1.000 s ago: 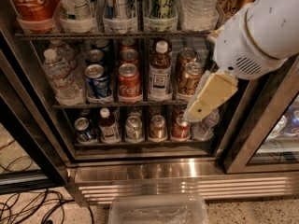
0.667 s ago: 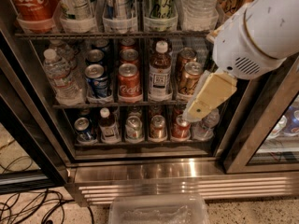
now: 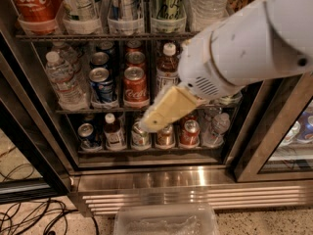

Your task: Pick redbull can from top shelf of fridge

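Note:
The redbull can (image 3: 125, 3) is a tall slim silver can with blue patches. It stands in a clear tub on the top shelf (image 3: 98, 35) of the fridge (image 3: 195, 179), between a silver can on its left and a green-and-cream can (image 3: 168, 1) on its right. My white arm comes in from the upper right. Its cream-coloured gripper (image 3: 150, 123) points down-left in front of the lower racks, well below and slightly right of the redbull can. It holds nothing that I can see.
A Coca-Cola can (image 3: 30, 1) and orange-brown cans stand at the ends of the top shelf. The lower racks hold short cans and bottles. A clear plastic bin (image 3: 166, 219) and cables (image 3: 34, 217) lie on the floor. A dark door frame (image 3: 274, 131) stands at right.
My arm and gripper have moved left, from the right side of the fridge opening to in front of its middle columns. The cans have not moved.

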### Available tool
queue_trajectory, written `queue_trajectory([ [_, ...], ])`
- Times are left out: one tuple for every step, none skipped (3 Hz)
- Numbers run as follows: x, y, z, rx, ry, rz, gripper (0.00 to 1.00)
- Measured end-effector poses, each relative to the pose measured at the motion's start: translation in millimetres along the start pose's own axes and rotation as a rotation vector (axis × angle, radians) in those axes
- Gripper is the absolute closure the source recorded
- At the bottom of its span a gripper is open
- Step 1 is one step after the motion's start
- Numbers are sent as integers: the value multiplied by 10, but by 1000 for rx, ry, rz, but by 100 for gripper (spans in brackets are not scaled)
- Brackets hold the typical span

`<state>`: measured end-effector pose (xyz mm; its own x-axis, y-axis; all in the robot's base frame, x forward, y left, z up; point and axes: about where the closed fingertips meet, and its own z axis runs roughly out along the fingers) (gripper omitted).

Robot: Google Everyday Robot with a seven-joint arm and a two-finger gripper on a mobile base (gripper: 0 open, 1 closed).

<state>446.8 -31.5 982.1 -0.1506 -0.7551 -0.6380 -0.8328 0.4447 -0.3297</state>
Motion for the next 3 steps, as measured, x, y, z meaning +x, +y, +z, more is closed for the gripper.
queue_trajectory([
  [-373, 41, 100, 83, -104, 95, 0],
  [-653, -70, 66, 213, -190, 186, 0],
  [-871, -243, -73, 341, -273, 264, 0],
])
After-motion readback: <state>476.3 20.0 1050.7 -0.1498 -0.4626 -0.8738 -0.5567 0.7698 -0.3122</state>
